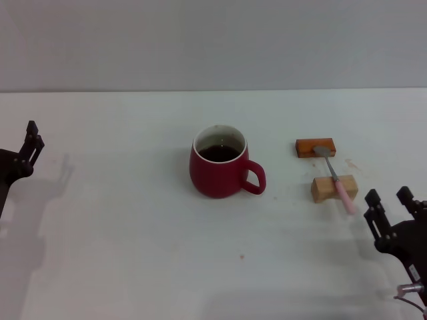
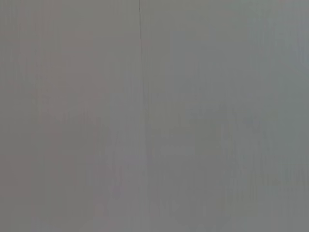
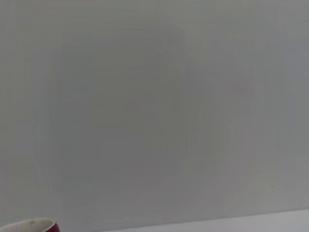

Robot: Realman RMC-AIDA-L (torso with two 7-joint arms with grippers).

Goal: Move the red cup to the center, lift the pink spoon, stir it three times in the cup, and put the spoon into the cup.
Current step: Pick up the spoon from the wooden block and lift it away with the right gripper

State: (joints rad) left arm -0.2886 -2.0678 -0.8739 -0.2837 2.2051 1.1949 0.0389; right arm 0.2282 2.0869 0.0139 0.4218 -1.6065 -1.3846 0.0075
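Spoon [image 1: 337, 179] in head view only.

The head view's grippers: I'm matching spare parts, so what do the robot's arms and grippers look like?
Both are black. The left gripper has slim, blocky parallel fingers on a dark, boxy wrist body. The right gripper has two short, stubby fingers with squared tips on a chunky black mount, with a small silver metal fitting and a thin cable below it. No markings are readable.

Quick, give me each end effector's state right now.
Left end effector: open, holding nothing, at the table's left edge.
Right end effector: open, holding nothing, near the pink spoon.
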